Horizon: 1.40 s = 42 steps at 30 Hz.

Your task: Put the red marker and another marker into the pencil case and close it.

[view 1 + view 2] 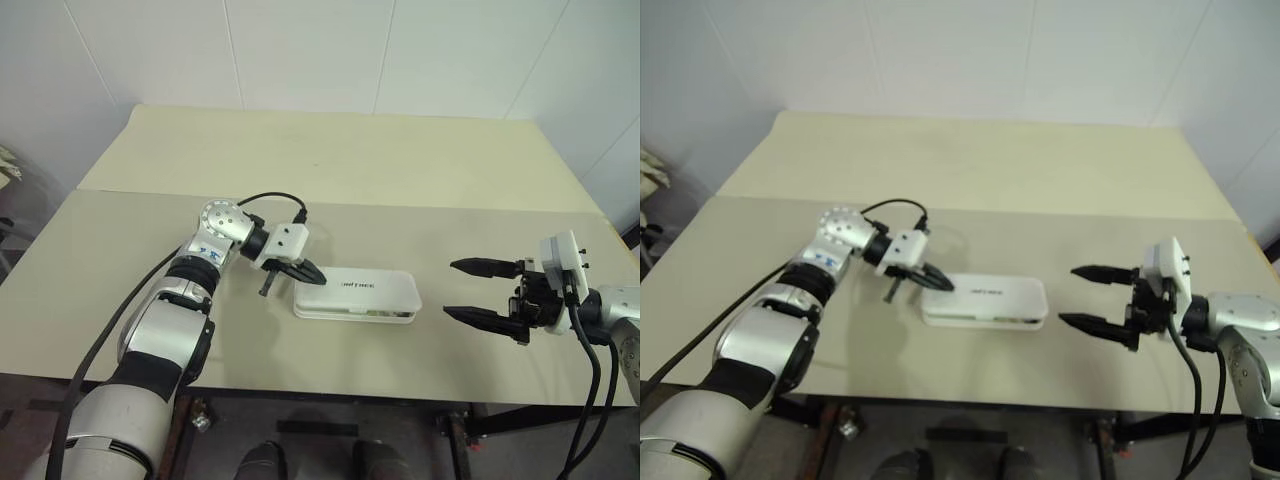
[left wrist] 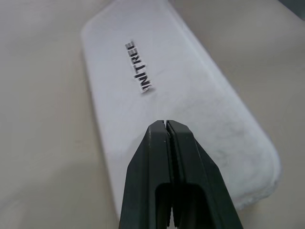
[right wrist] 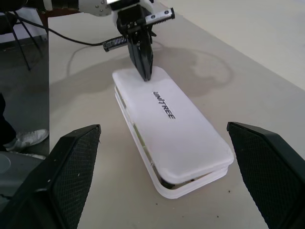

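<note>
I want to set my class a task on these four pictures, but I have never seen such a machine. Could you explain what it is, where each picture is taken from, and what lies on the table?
This is a humanoid robot with two arms, each ending in a two-fingered black tool. Two pictures look down from its head; the other two come from cameras on each wrist.

On the beige table lies a white hard rectangular pencil case with dark lettering on its lid. The lid is down, though a narrow gap shows along its edge.

The left tool is shut, its tip on the lid's end. The right tool stands open beside the case, holding nothing.
</note>
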{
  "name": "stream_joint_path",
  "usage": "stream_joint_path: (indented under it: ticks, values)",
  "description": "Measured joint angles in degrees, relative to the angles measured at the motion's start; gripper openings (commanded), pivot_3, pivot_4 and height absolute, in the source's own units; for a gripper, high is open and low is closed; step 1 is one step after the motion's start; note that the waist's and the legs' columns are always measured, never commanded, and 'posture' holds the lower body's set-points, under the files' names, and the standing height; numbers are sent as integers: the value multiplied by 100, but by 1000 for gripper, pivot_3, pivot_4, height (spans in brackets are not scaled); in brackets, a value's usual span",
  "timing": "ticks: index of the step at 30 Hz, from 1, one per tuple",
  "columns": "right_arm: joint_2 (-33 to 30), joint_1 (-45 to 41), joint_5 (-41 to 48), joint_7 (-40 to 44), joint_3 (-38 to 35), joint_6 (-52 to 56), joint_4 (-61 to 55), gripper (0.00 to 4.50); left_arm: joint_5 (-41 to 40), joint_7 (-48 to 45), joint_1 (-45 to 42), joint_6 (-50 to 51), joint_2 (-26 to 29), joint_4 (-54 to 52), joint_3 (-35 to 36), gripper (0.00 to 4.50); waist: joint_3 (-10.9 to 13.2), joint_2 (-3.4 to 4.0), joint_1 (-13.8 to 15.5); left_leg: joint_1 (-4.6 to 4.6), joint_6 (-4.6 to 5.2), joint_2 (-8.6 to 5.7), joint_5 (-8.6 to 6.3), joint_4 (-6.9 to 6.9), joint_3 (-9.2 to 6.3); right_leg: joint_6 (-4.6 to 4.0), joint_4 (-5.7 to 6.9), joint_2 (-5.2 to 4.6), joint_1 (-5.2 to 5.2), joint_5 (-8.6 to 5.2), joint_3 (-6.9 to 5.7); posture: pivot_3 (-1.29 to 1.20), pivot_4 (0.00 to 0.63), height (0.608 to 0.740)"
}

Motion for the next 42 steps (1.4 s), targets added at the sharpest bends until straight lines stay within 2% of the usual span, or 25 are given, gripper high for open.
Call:
stream_joint_path:
  ticks: [8, 18, 22, 25, 29, 32, 35, 38, 42]
  values:
    - [0, -63, 43, 424, 2, -145, 375, 4500, 271, 8, 26, -1034, 30, -114, -349, 46, -1, 2, -10, 8, 5, 1, -3, 20, -2, 0, 10, 0, 13, 0, 1, 0, 150, 740]
    - [-12, -617, -32, 854, 20, -479, 1191, 4500, 523, 282, 26, -1711, 60, -268, -603, 46, -16, 18, -11, 14, 8, 2, -4, 44, -5, 2, 22, 0, 24, 5, 3, 0, 150, 740]
    - [-11, -669, -104, 871, 47, -576, 1273, 4500, 249, 213, 135, -1242, 16, -241, -313, 46, -16, 19, -15, 8, 12, 2, -3, 48, -4, 3, 22, 0, 21, 10, 4, 0, 150, 740]
    - [-10, -673, -140, 875, 53, -614, 1274, 4500, -462, 8, 340, -595, -92, -277, 284, 46, -14, 16, -13, -4, 11, 4, -2, 48, -5, 4, 23, 0, 8, 11, 2, 0, 150, 740]
    - [-9, -688, -154, 887, 84, -621, 1271, 4500, -1689, 0, 581, 359, -114, -1153, 1059, 46, -14, 16, -14, -4, 12, 6, -3, 45, -5, 4, 21, 0, 9, 10, 3, 0, 150, 740]
    - [-8, -702, -162, 900, 99, -622, 1275, 4500, -2041, 0, 895, 830, 58, -1658, 1226, 46, -14, 16, -34, 1, 11, 6, -3, 45, -2, 4, 23, 1, 10, 10, 5, 0, 150, 740]
    - [-7, -806, -187, 918, 148, -623, 1288, 4500, -2585, -1, 1594, 1523, 474, -2336, 1282, 622, -14, 17, -95, 3, 9, 10, -2, 45, -2, 4, 30, 3, 9, 10, 6, 0, 150, 740]
    - [-12, -836, -199, 935, 161, -627, 1333, 4500, -3134, -1, 2171, 2252, 1029, -2934, 1195, 1689, -14, 16, -145, 3, 8, 11, -1, 45, -7, 3, 34, 1, 11, 10, 4, 0, 150, 740]
    - [-12, -974, -249, 966, 260, -631, 1454, 4500, -3342, -1, 2378, 2636, 1253, -3391, 1207, 2902, -14, 16, -116, 5, 13, 3, 2, 49, -8, 5, 30, -7, 18, 13, 2, 0, 150, 740]
